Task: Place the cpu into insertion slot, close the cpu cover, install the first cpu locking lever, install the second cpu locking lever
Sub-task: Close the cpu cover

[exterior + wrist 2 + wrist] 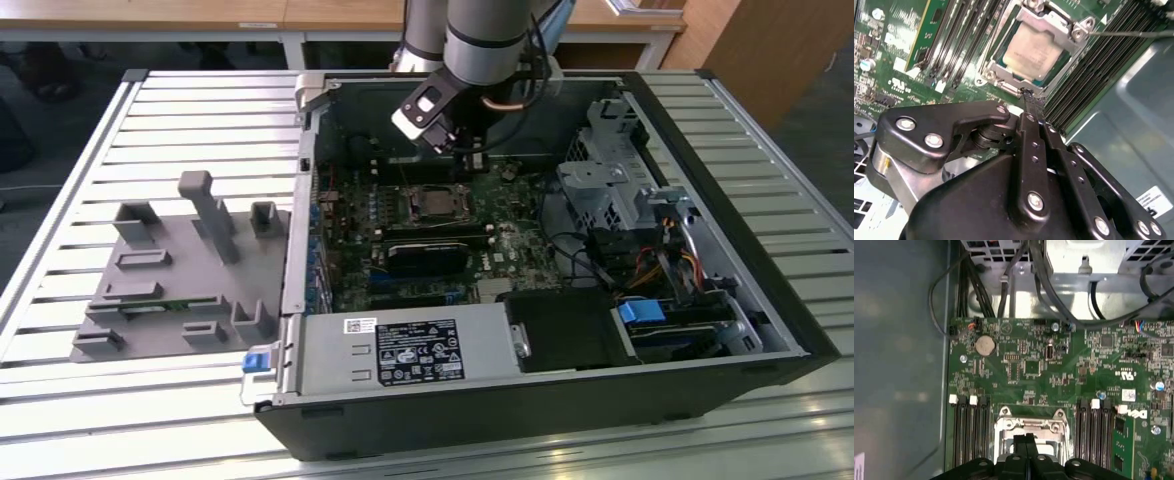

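Silver metal tops the chip [1030, 50], which is seated in the square socket [434, 205] on the green board [1024, 365] inside an open computer case [747, 300]. The metal cover frame [1056, 22] is laid flat around it. The black claw [1030, 97] is held at the cover's edge, fingers pressed together, nothing gripped.

Exterior view sits high and well back, looking down into the open computer case [534, 425]. Both wrist views ride close above the green board [1054, 365]: the first wrist view looks straight down past the gripper [1026, 439], the second wrist view slants across it, both catching the cpu cover [1029, 426].
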Motion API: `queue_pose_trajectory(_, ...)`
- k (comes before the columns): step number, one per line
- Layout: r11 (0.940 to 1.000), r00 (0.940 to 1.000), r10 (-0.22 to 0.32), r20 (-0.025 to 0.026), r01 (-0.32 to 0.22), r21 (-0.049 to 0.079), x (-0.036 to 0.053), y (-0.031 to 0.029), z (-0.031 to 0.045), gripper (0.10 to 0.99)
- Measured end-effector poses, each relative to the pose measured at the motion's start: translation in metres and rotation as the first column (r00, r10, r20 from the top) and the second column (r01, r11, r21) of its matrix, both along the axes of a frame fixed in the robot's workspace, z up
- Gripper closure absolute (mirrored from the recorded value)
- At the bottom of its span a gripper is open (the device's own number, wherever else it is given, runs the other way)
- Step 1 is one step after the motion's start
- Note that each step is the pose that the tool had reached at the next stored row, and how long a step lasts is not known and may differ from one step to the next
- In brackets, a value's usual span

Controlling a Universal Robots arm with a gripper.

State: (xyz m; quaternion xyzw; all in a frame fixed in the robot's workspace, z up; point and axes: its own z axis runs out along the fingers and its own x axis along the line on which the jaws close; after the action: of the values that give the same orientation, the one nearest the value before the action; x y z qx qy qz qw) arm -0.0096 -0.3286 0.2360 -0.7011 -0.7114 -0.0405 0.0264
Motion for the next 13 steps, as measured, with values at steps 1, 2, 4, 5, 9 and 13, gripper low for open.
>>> queue_pose_trajectory(1, 1.0, 1.0, 0.0, 0.0, 0.0, 0.0, -0.0011, 0.0, -0.0003, 0.98)
queue_pose_trajectory(2, 1.0, 1.0, 0.0, -0.0009, 0.0, 0.0, -0.0014, 0.0, -0.0008, 0.98)
queue_pose_trajectory(4, 1.0, 1.0, 0.0, -0.0098, 0.0, 0.0, -0.0014, 0.0, -0.0034, 0.98)
queue_pose_trajectory(5, 1.0, 0.9999, 0.0, -0.0118, 0.0, 0.0, -0.0015, -0.0001, -0.0051, 0.98)
queue_pose_trajectory(9, 1.0, 0.9999, 0.001, -0.0148, -0.001, 0.0, -0.0048, -0.0005, -0.0102, 0.98)
queue_pose_trajectory(13, 1.0, 0.9999, 0.001, -0.0149, -0.001, 0.0, -0.0188, -0.0005, -0.0125, 0.98)
